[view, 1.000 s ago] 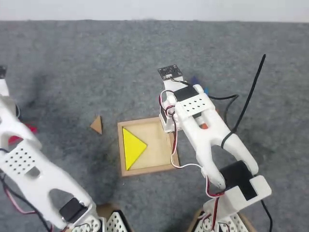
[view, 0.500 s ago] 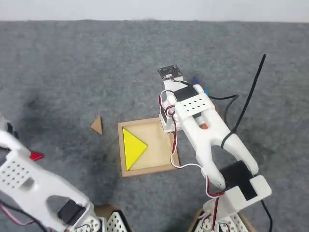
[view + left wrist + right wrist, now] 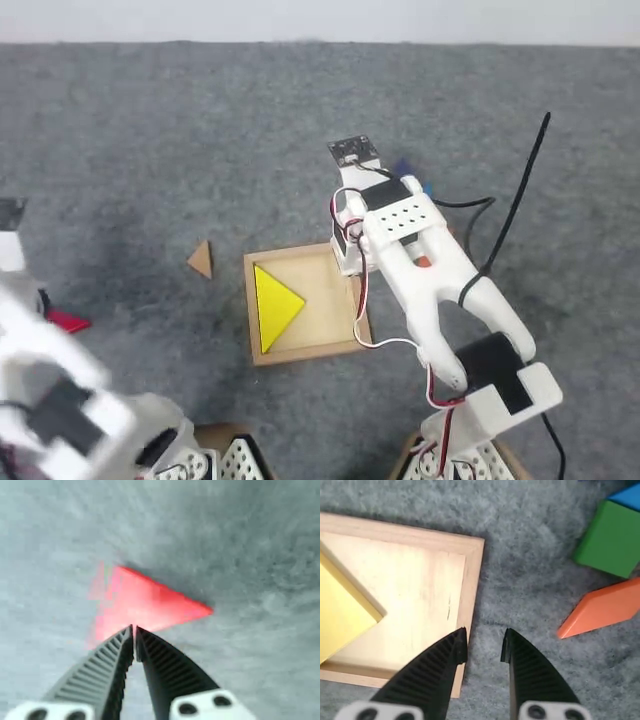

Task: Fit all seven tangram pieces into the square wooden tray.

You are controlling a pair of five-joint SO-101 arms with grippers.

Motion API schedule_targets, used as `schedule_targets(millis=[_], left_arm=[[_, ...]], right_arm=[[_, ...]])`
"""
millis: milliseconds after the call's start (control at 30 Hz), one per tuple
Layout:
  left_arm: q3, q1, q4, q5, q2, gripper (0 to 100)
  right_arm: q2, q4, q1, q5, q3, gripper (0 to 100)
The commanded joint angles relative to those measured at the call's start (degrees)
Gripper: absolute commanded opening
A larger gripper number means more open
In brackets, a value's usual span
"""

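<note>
My left gripper (image 3: 134, 629) hung over the red triangle (image 3: 150, 605), well left of the tray (image 3: 305, 352), fingers pressed together, holding nothing. Only the yellow triangle (image 3: 274, 300) lay inside. The right gripper (image 3: 483, 645), slightly spread, hovered at the tray's right rim. Next, I judged: open left, pinch red.
</note>
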Motion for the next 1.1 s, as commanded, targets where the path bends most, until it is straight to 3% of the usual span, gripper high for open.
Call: schedule_targets(millis=[0,267,367,667,1067], left_arm=[[0.31,3.34,0.44,-18.11,-7.74,6],[-7.69,1.76,1.23,-54.42,2.73,23],[-12.00,0.26,1.49,-63.56,7.82,30],[-23.78,0.35,1.58,-64.62,22.68,32],[-24.48,1.67,-1.76,-60.57,30.86,32]], right_arm=[[-3.91,-1.01,0.84,0.53,-0.35,11.7],[-4.09,-1.98,2.59,0.53,-0.35,11.7],[-4.09,-2.24,3.47,0.53,-0.35,11.7],[-3.74,-2.68,3.38,0.53,-0.53,11.8],[-3.65,-3.47,3.21,0.53,-0.35,11.8]])
